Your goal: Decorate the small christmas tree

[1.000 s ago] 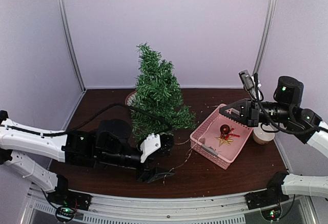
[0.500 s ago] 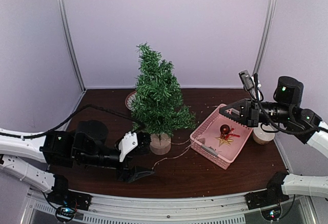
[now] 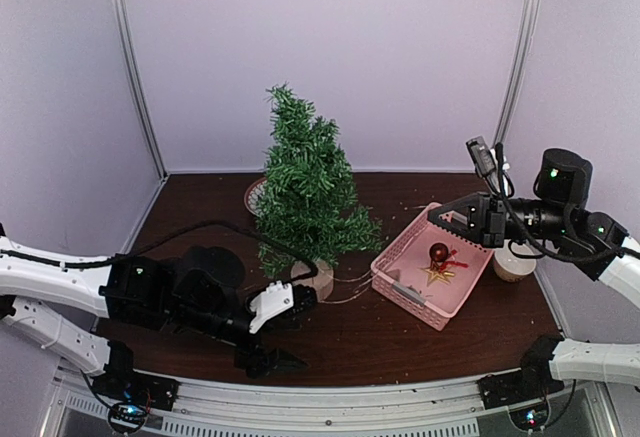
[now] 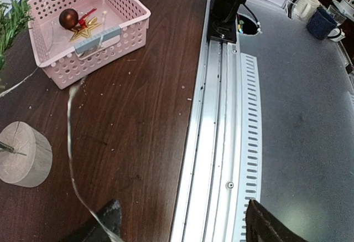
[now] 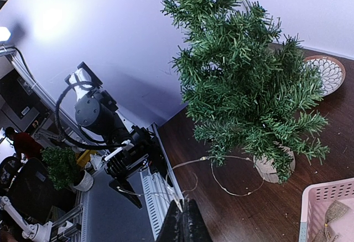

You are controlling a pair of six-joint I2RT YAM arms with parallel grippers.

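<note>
The small christmas tree point(image 3: 305, 192) stands upright at mid-table on its round wooden stump point(image 3: 316, 279), bare of ornaments. A thin wire string of lights point(image 4: 69, 142) trails from the pink basket point(image 3: 405, 292) past the stump. My left gripper point(image 3: 278, 335) lies low in front of the tree near the table's edge, open. In the left wrist view the wire runs along its left finger point(image 4: 105, 222), unclamped. My right gripper point(image 3: 436, 215) hovers over the basket, shut, and the wire meets its tip point(image 5: 184, 202). A red ball point(image 3: 438, 252) and a gold star point(image 3: 437, 274) lie in the basket.
A round woven plate point(image 5: 326, 73) lies behind the tree. A beige cup point(image 3: 514, 264) stands right of the basket. A metal rail point(image 4: 221, 114) borders the table's near edge, right under my left gripper.
My left arm pulled back to the left, then came forward toward the near edge, its jaws spreading wider. The tree's stump has come into sight. The right arm has not moved.
</note>
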